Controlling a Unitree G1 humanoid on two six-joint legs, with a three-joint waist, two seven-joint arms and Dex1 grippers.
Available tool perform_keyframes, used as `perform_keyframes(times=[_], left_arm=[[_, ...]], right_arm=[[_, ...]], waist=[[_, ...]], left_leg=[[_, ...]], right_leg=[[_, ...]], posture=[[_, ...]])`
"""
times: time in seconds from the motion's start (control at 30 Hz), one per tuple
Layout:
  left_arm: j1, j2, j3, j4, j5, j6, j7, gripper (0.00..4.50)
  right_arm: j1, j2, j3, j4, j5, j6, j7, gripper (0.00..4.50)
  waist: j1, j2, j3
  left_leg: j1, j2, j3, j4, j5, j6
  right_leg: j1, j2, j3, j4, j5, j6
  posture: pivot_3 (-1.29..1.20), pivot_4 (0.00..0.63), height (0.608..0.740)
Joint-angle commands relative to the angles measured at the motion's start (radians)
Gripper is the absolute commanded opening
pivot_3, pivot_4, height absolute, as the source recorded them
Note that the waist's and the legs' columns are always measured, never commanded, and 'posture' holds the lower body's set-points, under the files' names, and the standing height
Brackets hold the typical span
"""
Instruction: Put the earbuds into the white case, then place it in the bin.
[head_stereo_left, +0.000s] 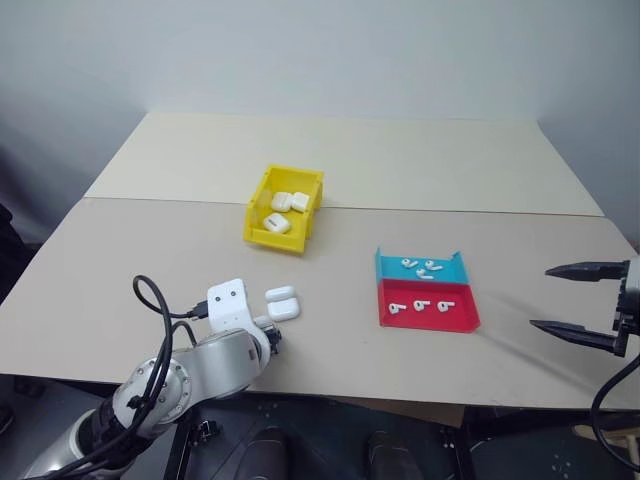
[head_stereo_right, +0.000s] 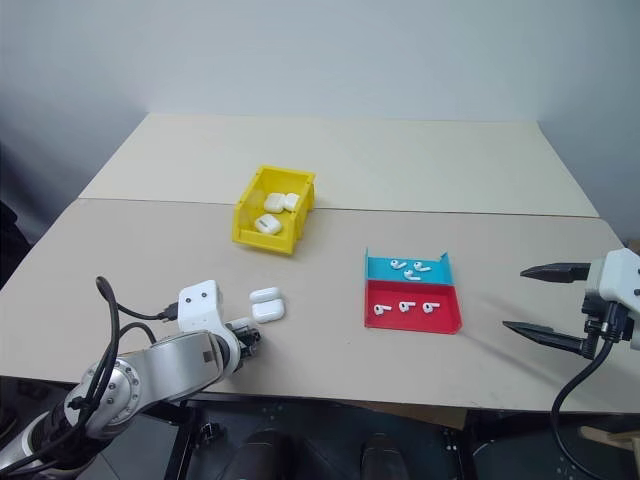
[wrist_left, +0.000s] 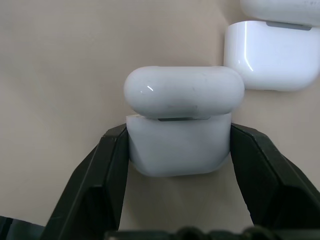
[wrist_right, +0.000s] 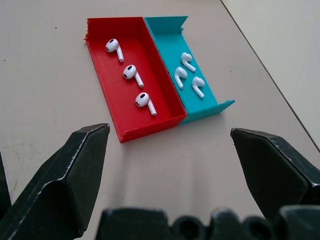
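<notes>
Left hand (wrist_left: 177, 150) pinching case (wrist_left: 180, 125) on worktop (head_stereo_left: 120, 290). Right hand (wrist_right: 170, 165) spread, near earbuds (wrist_right: 132, 72) tray (wrist_right: 150, 127). No legible writing.

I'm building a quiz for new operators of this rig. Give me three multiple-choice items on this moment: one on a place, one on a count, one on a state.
1. Where do the earbuds lie?
A. in the yellow bin
B. in the red-and-blue tray
C. loose on the table

2. How many earbuds are in the tray's red half?
A. three
B. one
C. five

3. What is the left claw doing?
A. hanging open over the bin
B. pinching an earbud
C. closed on a white case

Key: 1 B, all six sit in the tray; 2 A, three in red, three in blue; 3 C, its fingers press both sides of the white case, while the right claw stands open.
</notes>
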Motion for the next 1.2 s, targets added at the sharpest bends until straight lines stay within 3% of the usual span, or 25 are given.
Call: perform_keyframes(times=[0.03, 0.23, 0.37, 0.47, 0.57, 0.63, 0.67, 0.77, 0.93, 1.07, 1.2], left_arm=[[0.004, 0.002, -0.014, -0.002, -0.013, 0.022, 0.026, 2.76], [-0.118, 0.077, 0.024, -0.096, -0.013, 0.093, 0.026, 2.76], [-0.044, 0.386, 0.201, -0.14, -0.013, 0.157, -0.164, 2.76], [0.001, 0.696, 0.439, -0.054, -0.013, 0.335, -0.542, 2.76], [-0.076, 0.824, 0.599, 0.047, -0.013, 0.45, -0.827, 2.76], [-0.126, 0.86, 0.618, 0.054, 0.03, 0.482, -0.931, 2.76], [-0.138, 0.844, 0.611, 0.066, 0.048, 0.482, -0.963, 2.76], [-0.117, 0.687, 0.609, 0.018, 0.312, 0.39, -1.061, 2.76], [-0.016, 0.405, 0.545, -0.019, 0.804, 0.151, -1.424, 2.76], [0.069, 0.146, 0.538, 0.024, 1.051, -0.125, -1.661, 2.76], [0.144, -0.034, 0.504, 0.136, 1.199, -0.387, -1.999, 2.76]], right_arm=[[-0.006, -0.001, -0.035, -0.016, 0.007, -0.009, -0.005, 4.5], [-0.026, -0.01, -0.03, 0.0, 0.005, -0.013, -0.002, 4.5], [-0.04, -0.016, -0.033, 0.012, 0.004, -0.016, 0.004, 4.5], [-0.07, -0.022, -0.02, 0.029, 0.001, -0.025, 0.006, 4.5], [-0.12, -0.018, 0.013, 0.047, -0.002, -0.035, 0.003, 4.5], [-0.158, -0.01, 0.039, 0.058, -0.007, -0.041, 0.003, 4.5], [-0.175, -0.007, 0.052, 0.064, -0.011, -0.043, 0.001, 4.5], [-0.202, -0.003, 0.071, 0.072, -0.015, -0.053, 0.0, 4.5], [-0.193, -0.023, 0.039, 0.016, 0.003, -0.055, 0.012, 4.5], [-0.183, -0.029, 0.007, -0.043, 0.02, -0.041, 0.014, 4.5], [-0.182, -0.024, 0.022, -0.138, 0.039, -0.009, 0.001, 4.5]], waist=[[0.0, 0.0, 0.0], [-0.001, -0.004, 0.002], [-0.021, -0.007, 0.004], [-0.022, -0.009, 0.005], [-0.017, -0.01, 0.006], [-0.017, -0.01, 0.006], [-0.018, -0.01, 0.006], [-0.017, -0.005, 0.005], [-0.02, -0.005, 0.007], [-0.021, -0.007, 0.008], [-0.019, -0.007, 0.007]], left_leg=[[0.0, 0.0, 0.0, 0.0, 0.0, 0.0], [-0.002, 0.0, -0.001, 0.0, 0.0, 0.0], [-0.005, 0.0, -0.001, -0.002, 0.0, 0.0], [-0.005, 0.001, -0.001, -0.004, 0.002, -0.003], [-0.004, 0.001, -0.001, -0.005, 0.002, -0.003], [-0.004, 0.0, -0.001, -0.005, 0.002, -0.003], [-0.005, 0.0, -0.001, -0.005, 0.002, -0.003], [-0.005, 0.0, 0.0, -0.008, 0.002, -0.003], [-0.008, 0.001, -0.001, -0.009, 0.003, -0.005], [-0.008, 0.001, -0.001, -0.008, 0.003, -0.004], [-0.008, 0.0, -0.001, -0.008, 0.003, -0.004]], right_leg=[[0.0, 0.0, 0.0, 0.0, 0.0, 0.0], [-0.001, 0.0, -0.001, 0.0, 0.0, 0.0], [-0.005, 0.0, -0.001, -0.001, 0.0, 0.0], [-0.008, 0.001, -0.002, 0.001, 0.0, 0.0], [-0.007, 0.001, -0.003, 0.001, -0.001, 0.001], [-0.007, 0.0, -0.003, 0.0, -0.005, 0.007], [-0.007, 0.0, -0.003, 0.0, -0.005, 0.007], [-0.008, -0.001, -0.003, -0.001, -0.002, 0.001], [-0.012, 0.001, -0.003, 0.0, -0.002, -0.001], [-0.011, 0.0, -0.003, 0.0, -0.002, -0.001], [-0.01, 0.0, -0.003, 0.0, -0.001, -0.001]], posture=[[0.0, 0.15, 0.74], [0.0, 0.15, 0.74], [0.0, 0.15, 0.74], [0.0, 0.15, 0.74], [0.0, 0.15, 0.74], [0.0, 0.15, 0.74], [0.0, 0.15, 0.74], [0.0, 0.15, 0.74], [0.0, 0.15, 0.74], [0.0, 0.15, 0.74], [0.0, 0.15, 0.74]])
